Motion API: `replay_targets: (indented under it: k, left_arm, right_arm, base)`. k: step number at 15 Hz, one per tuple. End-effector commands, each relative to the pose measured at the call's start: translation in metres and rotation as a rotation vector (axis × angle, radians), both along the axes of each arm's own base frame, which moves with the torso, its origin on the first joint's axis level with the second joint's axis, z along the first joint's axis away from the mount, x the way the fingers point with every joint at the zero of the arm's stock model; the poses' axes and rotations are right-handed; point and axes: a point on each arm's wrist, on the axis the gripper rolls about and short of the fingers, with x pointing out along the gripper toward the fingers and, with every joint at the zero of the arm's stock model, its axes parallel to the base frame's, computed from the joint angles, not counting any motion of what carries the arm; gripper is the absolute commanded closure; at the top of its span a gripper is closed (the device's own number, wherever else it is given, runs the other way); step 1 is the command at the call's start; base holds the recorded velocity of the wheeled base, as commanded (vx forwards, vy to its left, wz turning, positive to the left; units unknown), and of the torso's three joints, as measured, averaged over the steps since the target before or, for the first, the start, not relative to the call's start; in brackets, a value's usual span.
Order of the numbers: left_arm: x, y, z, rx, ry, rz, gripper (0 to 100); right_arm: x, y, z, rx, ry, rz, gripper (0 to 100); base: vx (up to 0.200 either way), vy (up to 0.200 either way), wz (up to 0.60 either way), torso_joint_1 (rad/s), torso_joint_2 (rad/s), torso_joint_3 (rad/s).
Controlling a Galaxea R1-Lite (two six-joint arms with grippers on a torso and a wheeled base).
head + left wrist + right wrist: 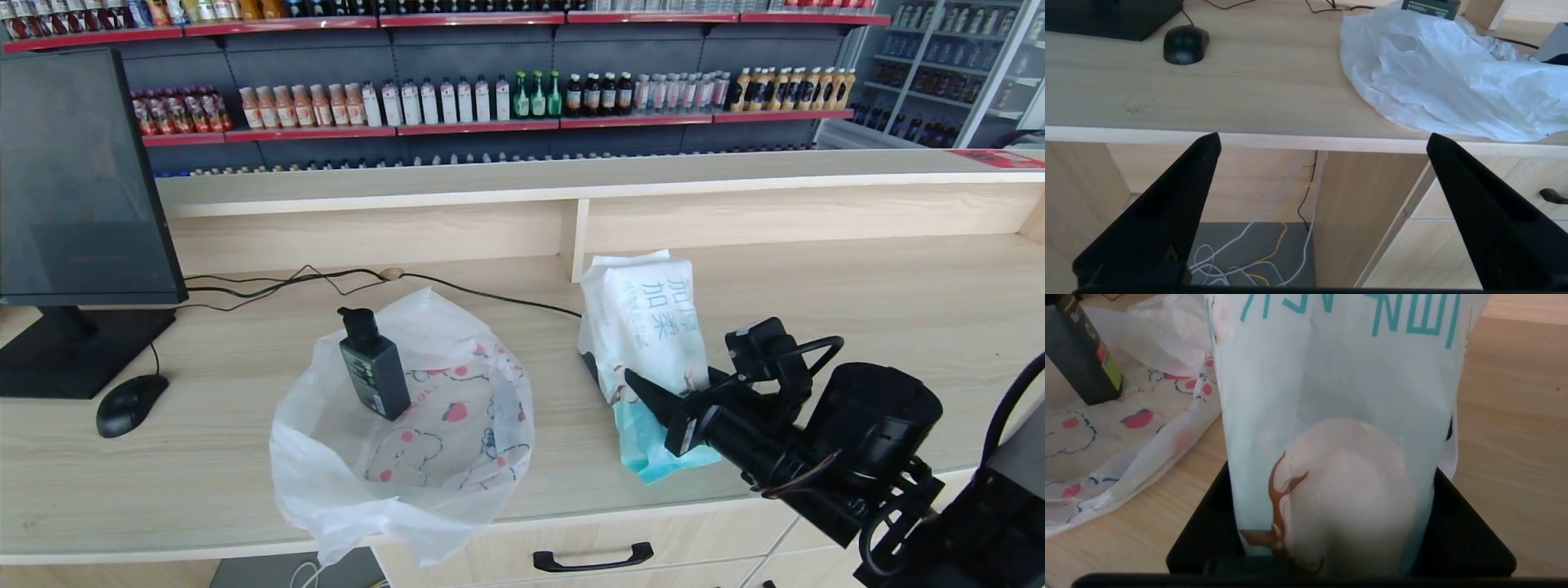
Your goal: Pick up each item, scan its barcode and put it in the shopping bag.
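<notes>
On the counter (204,457), seen from the head: shopping bag (326,457) spread open at the middle, with a dark bottle (374,371) standing inside. Just right of the bag, a tissue pack (649,327), caught at its near end by the right gripper (645,392).

Below the counter's near edge, seen from the left wrist: left gripper (1323,204) spread wide and holding nothing, well apart from the bag. Farther off to the left, on the counter, a mouse (1185,45).

Close in, seen from the right wrist: the pack wedged between two dark fingers (1204,539), pressed from both sides and so gripped. Cannot tell whether lifted clear of the counter.

Judged as the scanning step for the pack, with the scan not yet done. Calls next for turning the pack's barcode toward the scanner, then carrying it left over the bag's mouth and letting go without knocking the bottle.
</notes>
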Motion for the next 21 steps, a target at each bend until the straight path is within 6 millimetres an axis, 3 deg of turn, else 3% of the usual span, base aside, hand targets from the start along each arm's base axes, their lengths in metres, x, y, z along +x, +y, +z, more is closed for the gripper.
replay_targets:
  k: [1,8,10,15,21]
  left_arm:
    - [0.000,0.000,0.000,0.000,-0.001,0.001,0]
    - [0.000,0.000,0.000,0.001,-0.002,0.001,0]
    - [0.000,0.000,0.000,0.000,-0.001,0.001,0]
    - [0.000,0.000,0.000,0.003,-0.001,0.001,0]
    - [0.000,0.000,0.000,0.001,-0.001,-0.001,0]
  right_arm:
    - [-0.005,-0.003,0.022,0.042,-0.076,-0.002,100]
    - [-0.042,-0.021,0.066,0.115,-0.211,0.012,100]
    - [-0.046,-0.023,0.066,0.114,-0.210,0.012,100]
    - [-0.045,-0.023,0.066,0.113,-0.209,0.011,100]
    - [-0.042,-0.021,0.067,0.116,-0.214,0.011,100]
  base:
    - [0.000,0.000,0.00,0.000,0.00,0.000]
    - [0.000,0.000,0.00,0.000,0.00,0.000]
    - [0.000,0.000,0.00,0.000,0.00,0.000]
    - [-0.200,0.000,0.00,0.001,0.00,0.001]
    - [0.000,0.000,0.00,0.000,0.00,0.000]
